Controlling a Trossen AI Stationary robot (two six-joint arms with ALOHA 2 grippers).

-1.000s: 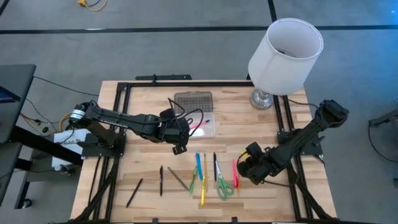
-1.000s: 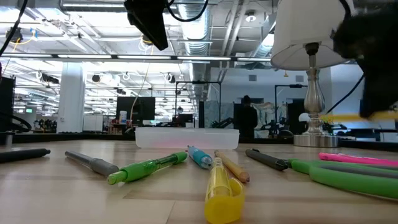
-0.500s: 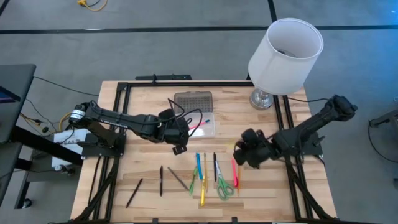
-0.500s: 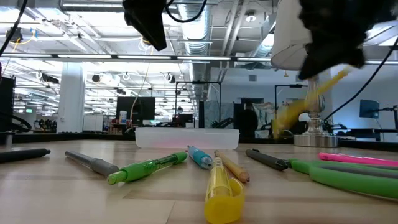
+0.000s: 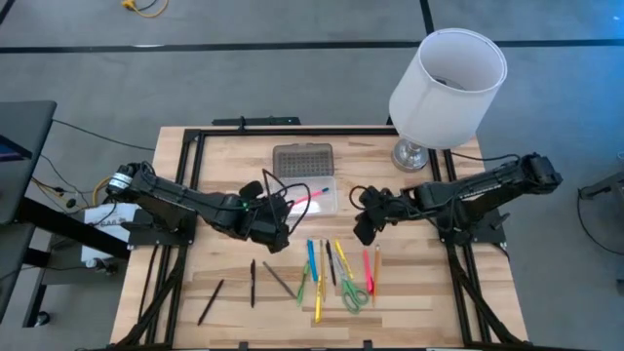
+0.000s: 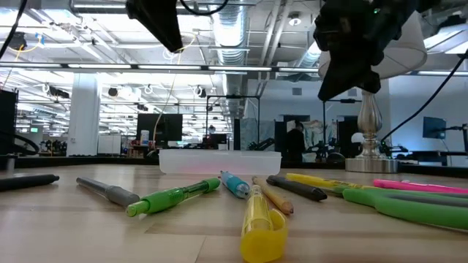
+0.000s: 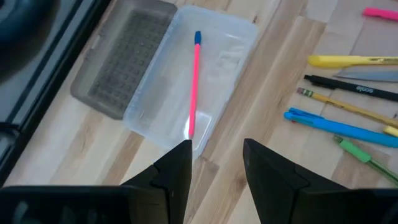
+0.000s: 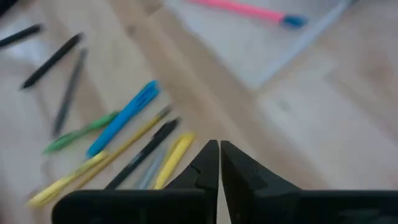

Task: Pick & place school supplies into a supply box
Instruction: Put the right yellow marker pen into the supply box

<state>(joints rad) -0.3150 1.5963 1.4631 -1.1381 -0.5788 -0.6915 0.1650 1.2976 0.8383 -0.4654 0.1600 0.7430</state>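
Hovering empty and shut just right of the supply box point(image 5: 317, 193), right gripper point(image 5: 363, 231) risks nudging it; left gripper point(image 5: 276, 234) open, holding nothing.

High cam straight down over whole tabletop point(image 5: 234, 156); low cam level at tabletop ht, facing room; wrist cams close, both catching the pink pen point(image 7: 193, 87) in the case point(image 7: 214, 68).

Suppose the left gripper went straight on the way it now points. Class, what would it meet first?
Probably the near edge of the clear supply box, where the pink pen lies; the left gripper is open and aimed at that end. Depth is hard to judge, so bare table could come first.
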